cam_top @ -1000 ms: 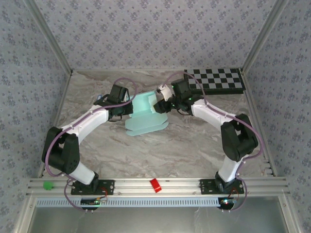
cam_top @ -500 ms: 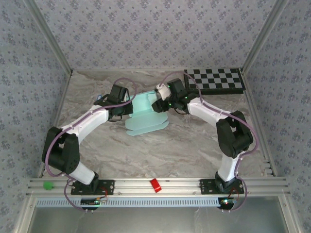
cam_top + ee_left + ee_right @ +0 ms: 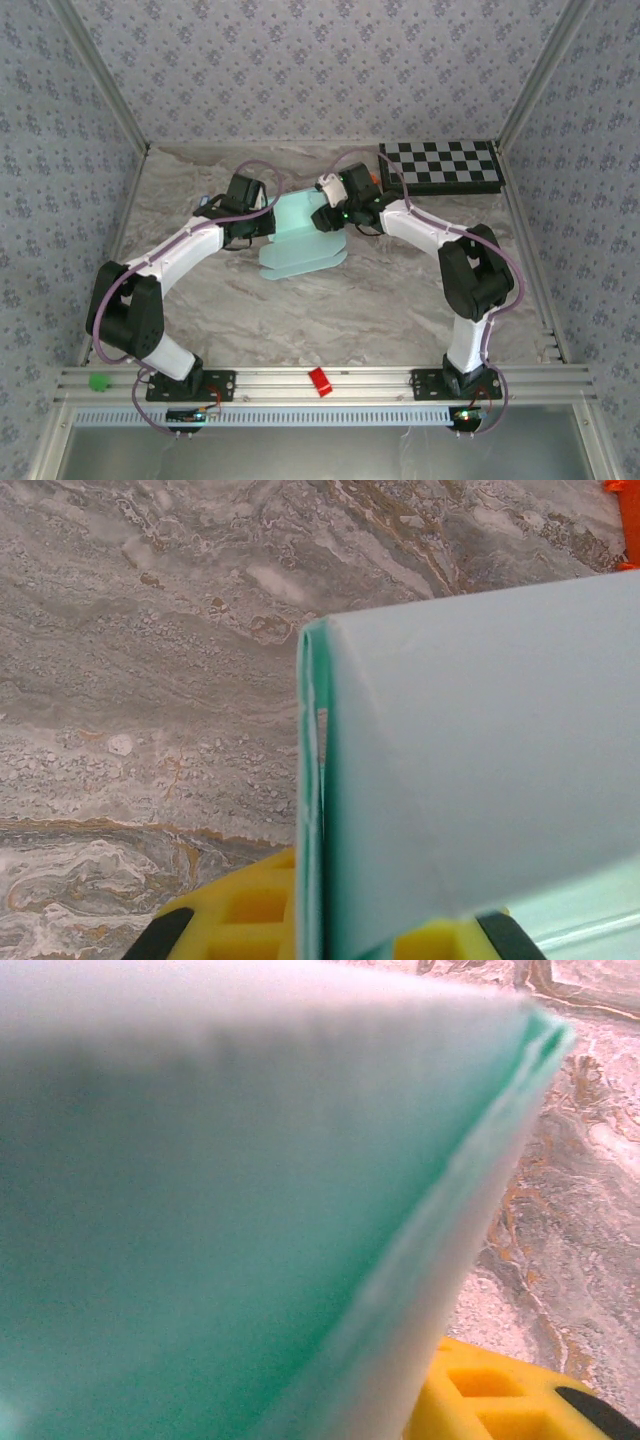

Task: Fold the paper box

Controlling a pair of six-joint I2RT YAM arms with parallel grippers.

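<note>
The paper box [image 3: 300, 240] is pale aqua card, partly folded, at the middle of the marble table, with a raised panel over rounded flaps lying flat. My left gripper [image 3: 266, 224] is at its left edge. In the left wrist view the doubled card edge [image 3: 318, 780] runs between my yellow fingers [image 3: 235, 910], and the left gripper [image 3: 320, 932] is shut on it. My right gripper [image 3: 326, 216] is at the box's upper right corner. In the right wrist view the card [image 3: 230, 1210] lies blurred right against the lens. One yellow finger [image 3: 500, 1400] shows beside it and the other is hidden.
A black-and-white checkered board [image 3: 445, 165] lies at the back right of the table [image 3: 390, 300]. A small orange object [image 3: 372, 177] sits behind the right wrist. A red piece [image 3: 319, 381] and a green piece [image 3: 97, 381] rest on the front rail. Patterned walls enclose the table.
The right arm has swung left, bringing its wrist closer over the box's upper right corner. The left arm and the box have stayed where they were.
</note>
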